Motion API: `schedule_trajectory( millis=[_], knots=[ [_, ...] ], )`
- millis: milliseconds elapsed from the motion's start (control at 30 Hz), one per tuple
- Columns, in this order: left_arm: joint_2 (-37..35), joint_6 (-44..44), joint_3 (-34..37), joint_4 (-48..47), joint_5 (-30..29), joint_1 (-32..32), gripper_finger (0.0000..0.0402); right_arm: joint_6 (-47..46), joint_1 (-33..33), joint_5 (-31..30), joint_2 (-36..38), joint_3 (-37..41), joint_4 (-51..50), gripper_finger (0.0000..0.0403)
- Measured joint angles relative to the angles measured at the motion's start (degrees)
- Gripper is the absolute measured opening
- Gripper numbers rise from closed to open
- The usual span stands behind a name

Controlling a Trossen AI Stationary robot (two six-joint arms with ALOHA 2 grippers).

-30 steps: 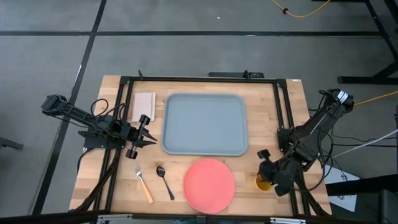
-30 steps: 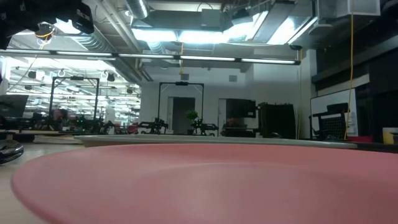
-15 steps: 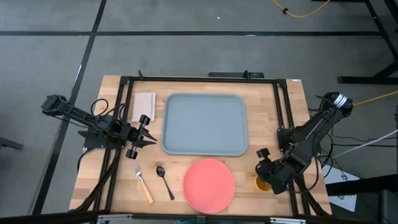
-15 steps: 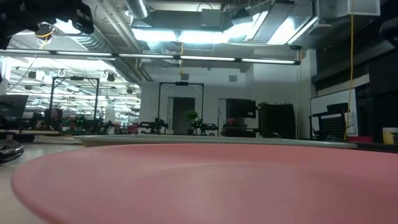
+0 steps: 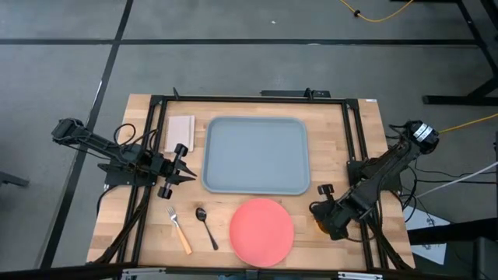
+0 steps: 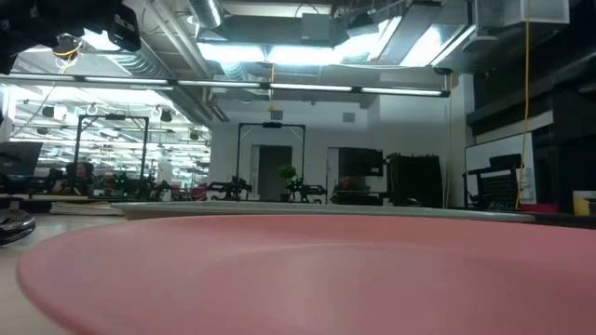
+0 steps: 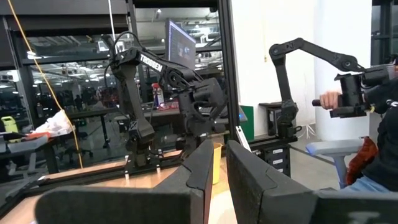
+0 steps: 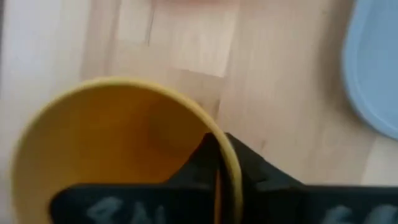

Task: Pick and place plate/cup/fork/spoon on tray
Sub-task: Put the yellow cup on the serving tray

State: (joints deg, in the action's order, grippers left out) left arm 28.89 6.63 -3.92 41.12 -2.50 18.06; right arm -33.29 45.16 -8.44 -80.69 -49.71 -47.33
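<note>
The yellow cup is on the near right of the table, mostly hidden under my right gripper, which is shut on it. The coral plate lies flat at the near middle and fills the bottom third or so of the low view. Left of it lie the dark spoon and the orange-handled fork. The grey-blue tray sits beyond the plate. My left gripper hovers left of the tray, its fingers nearly together with nothing between them. My right gripper pinches the cup's rim, one finger inside the cup and the other outside its wall. The fingers come down from above, slanting in from the table's right. The cup stands mouth up; I cannot tell whether it is off the table.
A small pale pad lies left of the tray's far corner. A black frame runs along the table's far side and down both sides. Bare wood shows between the plate and the cup.
My right gripper has moved toward the table's left edge, over the cup, and now covers nearly all of it in the high view.
</note>
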Motion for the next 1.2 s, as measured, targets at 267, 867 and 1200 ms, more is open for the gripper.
schedule_trajectory(
  millis=[267, 867, 1200],
  knots=[
    [0.0, 0.0, 0.0, 0.0, 0.0, 0.0, 0.0039, 11.0, -2.9, -2.5, 1.5, -11.4, -11.1, 0.0005],
    [0.0, 0.0, 0.0, -0.1, 0.0, 0.0, 0.0039, 2.4, -32.2, -59.5, 1.9, -20.6, -11.4, 0.0002],
    [0.0, 2.8, 0.0, -0.1, 0.0, 0.0, 0.0039, 15.4, -62.0, -15.8, -0.4, -13.1, 9.7, 0.0002]
  ],
)
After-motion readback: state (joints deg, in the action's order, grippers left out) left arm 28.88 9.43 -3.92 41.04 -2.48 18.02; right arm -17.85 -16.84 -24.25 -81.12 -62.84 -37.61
